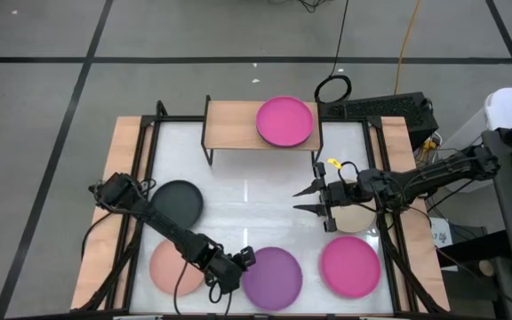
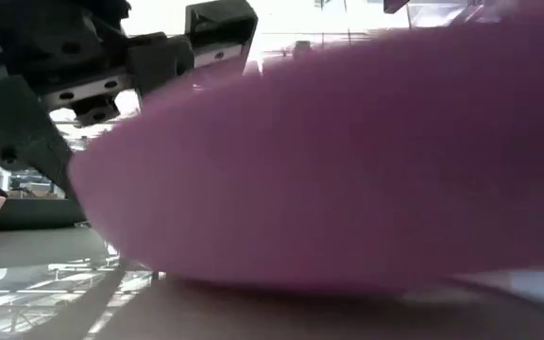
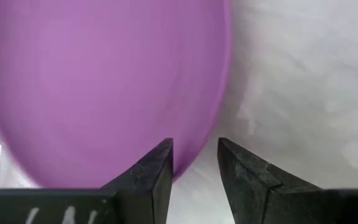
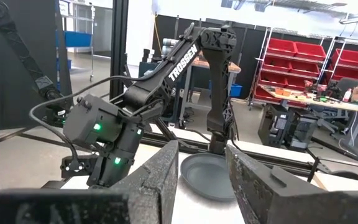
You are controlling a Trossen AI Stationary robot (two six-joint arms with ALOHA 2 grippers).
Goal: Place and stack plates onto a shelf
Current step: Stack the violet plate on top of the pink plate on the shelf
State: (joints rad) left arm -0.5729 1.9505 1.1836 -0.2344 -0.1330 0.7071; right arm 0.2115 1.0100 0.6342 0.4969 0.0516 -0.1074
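The purple plate (image 1: 272, 277) lies flat near the table's near edge and fills the low view (image 2: 348, 170). My left gripper (image 1: 243, 262) is at its left rim, open by a narrow gap. In the left wrist view (image 3: 194, 155) one finger is over the plate (image 3: 104, 87) and the other is outside the rim. My right gripper (image 1: 308, 200) is open above the table's middle right, beside the beige plate (image 1: 356, 216). The shelf (image 1: 234, 124) stands at the far edge with a magenta plate (image 1: 284, 122) on its right half.
A dark plate (image 1: 178, 203) and a salmon plate (image 1: 172, 267) lie on the table's left half under my left arm. A second magenta plate (image 1: 350, 266) lies at the near right. The shelf's left half is bare wood. Cables (image 1: 333, 89) run behind the table.
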